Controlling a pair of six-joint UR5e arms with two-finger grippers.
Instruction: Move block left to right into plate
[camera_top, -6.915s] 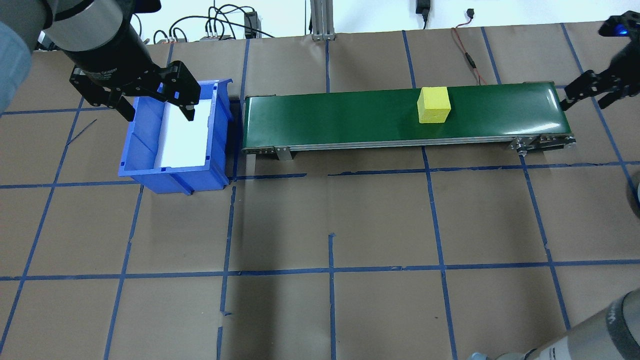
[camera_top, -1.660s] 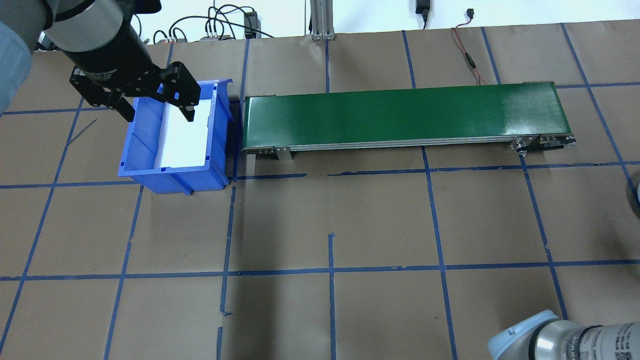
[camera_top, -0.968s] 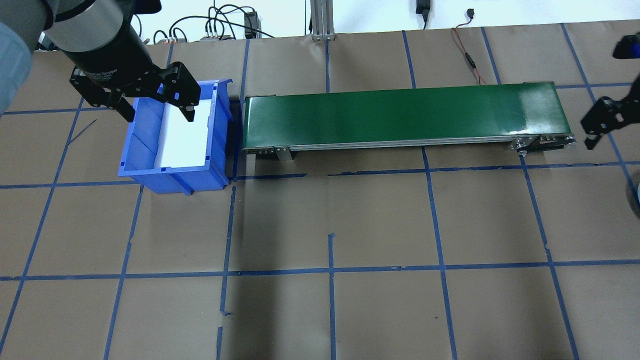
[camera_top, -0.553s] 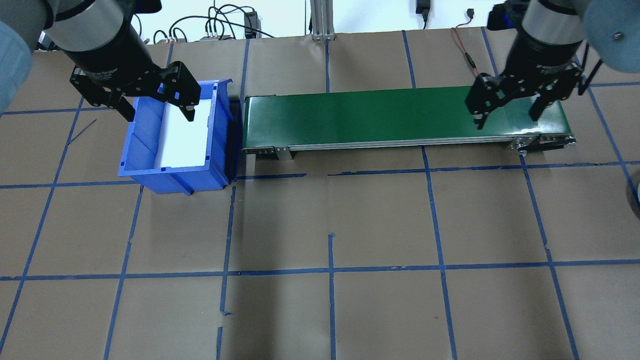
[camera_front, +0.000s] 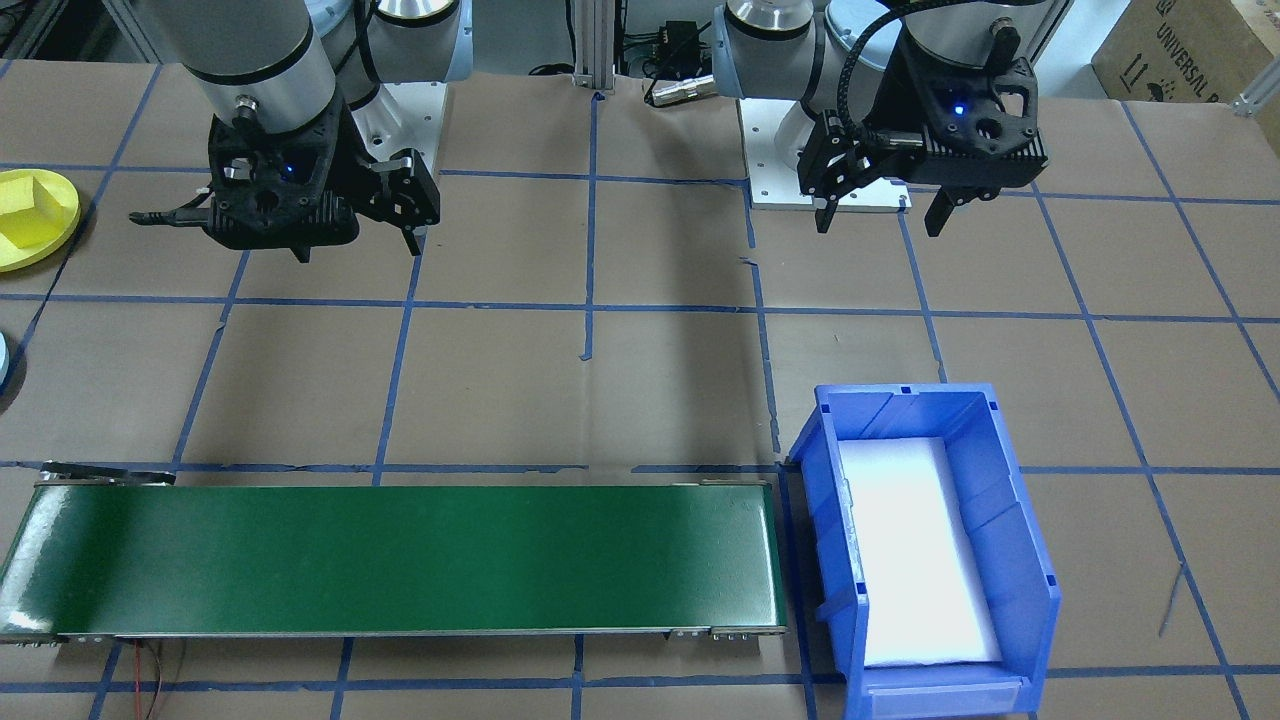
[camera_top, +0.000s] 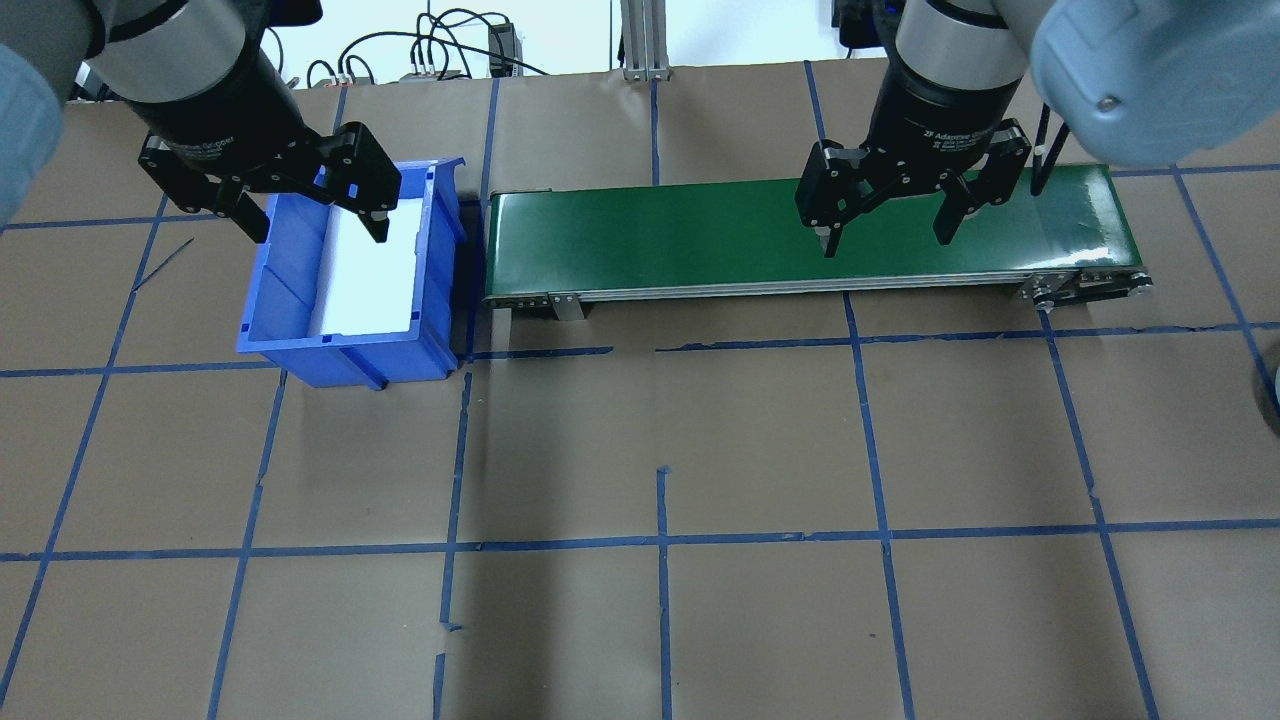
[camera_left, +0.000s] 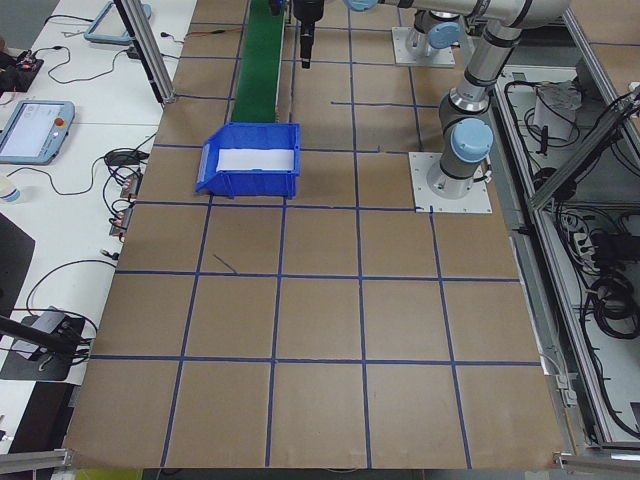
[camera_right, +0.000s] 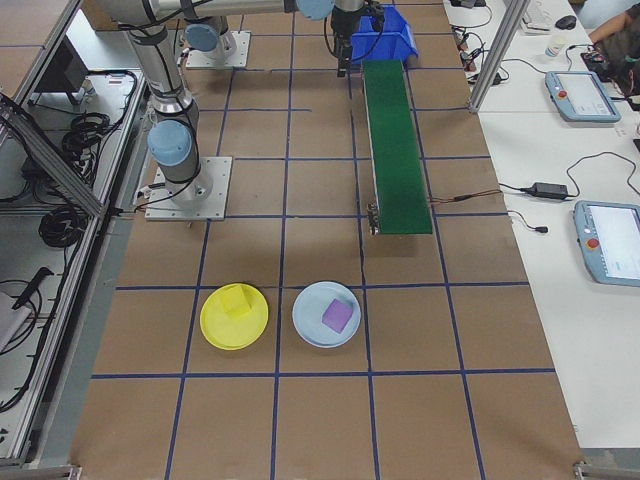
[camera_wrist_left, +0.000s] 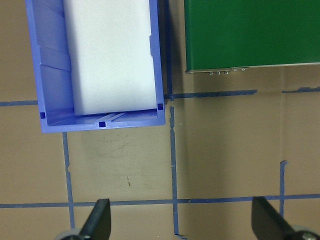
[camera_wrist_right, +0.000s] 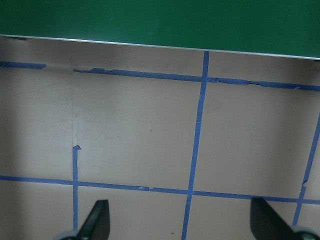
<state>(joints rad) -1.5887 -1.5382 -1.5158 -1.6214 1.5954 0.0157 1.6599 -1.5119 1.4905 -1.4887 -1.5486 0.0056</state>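
A yellow block (camera_right: 236, 301) lies inside the yellow plate (camera_right: 214, 330), which also shows at the table's edge in the front view as plate (camera_front: 40, 245) with block (camera_front: 28, 193). My right gripper (camera_top: 886, 243) hangs open and empty over the brown paper in front of the green conveyor belt (camera_top: 700, 235), far from the plate. In its wrist view the right gripper (camera_wrist_right: 180, 227) has only brown paper between its fingers. My left gripper (camera_top: 318, 232) stays open and empty above the brown paper in front of the blue bin (camera_top: 290, 330); the left gripper (camera_wrist_left: 182, 227) looks down on the bin and the belt's end.
The blue bin (camera_front: 1010, 560), lined with white foam, stands at the belt's left end. A light blue plate (camera_right: 310, 330) holding a purple block (camera_right: 338, 315) sits beside the yellow plate. Blue tape lines cross the brown paper. Cables lie along the far table edge.
The yellow block that rode the belt is gone from it. My right gripper came back in from the right edge, open and empty, and moved left in front of the belt. The left arm kept still.
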